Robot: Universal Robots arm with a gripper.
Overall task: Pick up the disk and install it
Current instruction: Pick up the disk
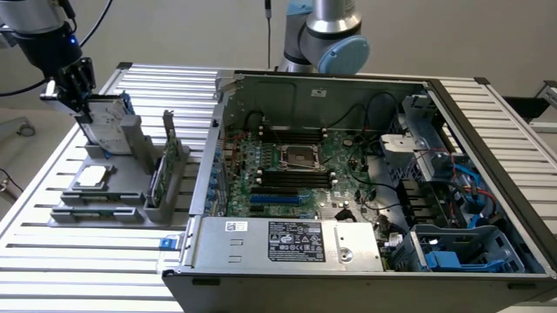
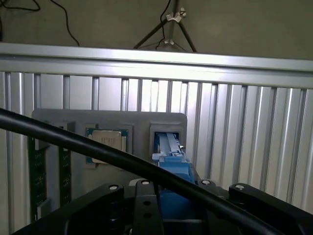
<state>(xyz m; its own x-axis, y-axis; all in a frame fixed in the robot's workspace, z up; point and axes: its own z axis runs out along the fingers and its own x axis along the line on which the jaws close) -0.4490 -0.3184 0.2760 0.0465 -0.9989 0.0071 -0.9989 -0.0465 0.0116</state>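
The disk (image 1: 108,124) is a silver-grey drive with blue rails. It stands on edge, slightly tilted, at the upright slot of the grey holder (image 1: 130,140) on the exterior view's left. My gripper (image 1: 83,104) comes down from above and is shut on the disk's upper end. In the wrist view the disk's blue rail (image 2: 172,164) runs away from my gripper (image 2: 173,198) toward the holder's slot (image 2: 166,131). Whether its lower end still rests in the slot I cannot tell.
On the same holder, a green circuit card (image 1: 165,163) stands upright and a silver chip (image 1: 94,175) lies flat. An open computer case (image 1: 348,85) sits on the slatted table (image 1: 52,261), with a blue drive cage (image 1: 457,254) at its near right corner. A black cable (image 2: 98,147) crosses the wrist view.
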